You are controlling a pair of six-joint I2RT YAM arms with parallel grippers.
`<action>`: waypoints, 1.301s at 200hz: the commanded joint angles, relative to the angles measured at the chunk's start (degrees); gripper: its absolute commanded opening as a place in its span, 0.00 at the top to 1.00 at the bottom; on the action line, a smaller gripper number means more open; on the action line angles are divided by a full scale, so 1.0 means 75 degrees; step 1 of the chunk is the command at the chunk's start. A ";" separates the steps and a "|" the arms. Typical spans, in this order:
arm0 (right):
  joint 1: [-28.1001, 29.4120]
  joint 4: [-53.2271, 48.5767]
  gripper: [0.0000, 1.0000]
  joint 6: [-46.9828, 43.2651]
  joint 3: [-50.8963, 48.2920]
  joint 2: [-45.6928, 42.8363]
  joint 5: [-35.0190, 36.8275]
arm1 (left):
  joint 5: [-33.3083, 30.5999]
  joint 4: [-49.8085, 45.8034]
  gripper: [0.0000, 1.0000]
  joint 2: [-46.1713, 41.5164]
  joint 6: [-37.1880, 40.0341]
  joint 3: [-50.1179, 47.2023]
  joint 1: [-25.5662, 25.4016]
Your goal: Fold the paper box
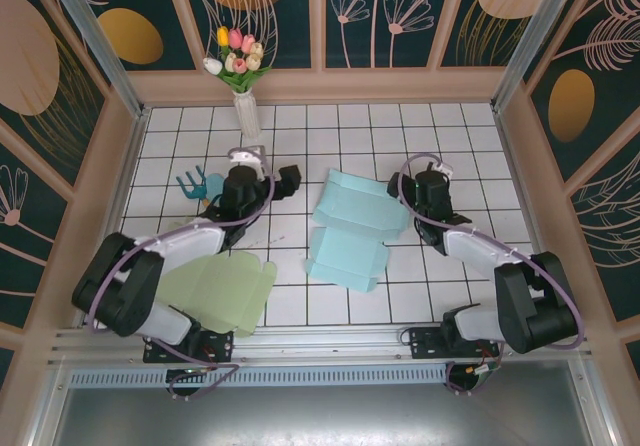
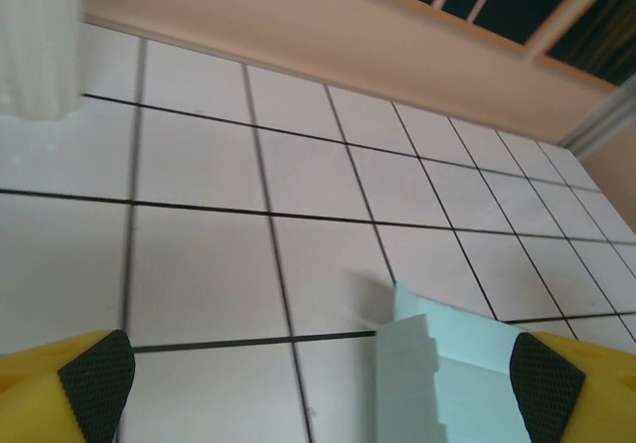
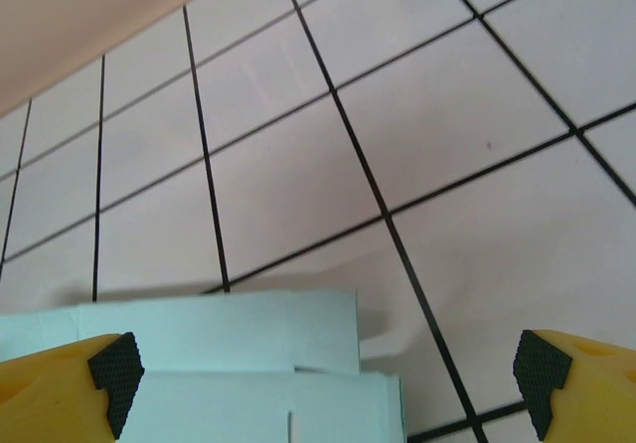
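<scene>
The paper box [image 1: 350,228] is a light blue die-cut sheet lying mostly flat in the middle of the tiled table, with a flap raised at its far end. My left gripper [image 1: 270,171] is just left of its far corner and stands open. In the left wrist view that gripper [image 2: 318,388] has a corner of the box [image 2: 452,364] by its right pad. My right gripper [image 1: 420,178] is at the box's far right corner, open as well. In the right wrist view that gripper [image 3: 328,378] has the box's layered edge [image 3: 219,364] low between its fingers, and nothing is gripped.
A pale green flat sheet [image 1: 215,286] lies under the left arm near the front edge. A small blue object [image 1: 195,184] sits left of the left gripper. A white vase of tulips [image 1: 245,106] stands at the back and its base [image 2: 40,46] is near my left wrist. Walls enclose the table.
</scene>
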 commanded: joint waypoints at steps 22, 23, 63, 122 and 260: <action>0.0336 0.0242 0.01 0.0017 -0.0480 -0.0514 0.0311 | -0.0310 -0.1093 0.05 0.1701 0.0847 0.1568 -0.0614; 0.0338 0.0244 0.01 0.0015 -0.0488 -0.0526 0.0318 | -0.0327 -0.1116 0.05 0.1752 0.0859 0.1602 -0.0623; 0.0397 0.0403 0.01 -0.0044 -0.1011 -0.1105 0.0674 | -0.0785 -0.1858 0.09 0.2858 0.1090 0.2791 -0.0997; 0.0743 0.0048 0.01 -0.0066 -0.1106 -0.1616 0.1390 | -0.1515 -0.2971 0.13 0.3547 0.1229 0.3677 -0.1405; 0.1367 -0.0182 0.01 -0.0314 -0.1053 -0.1792 0.2208 | -0.1750 -0.3661 0.98 0.3954 0.1234 0.4118 -0.1675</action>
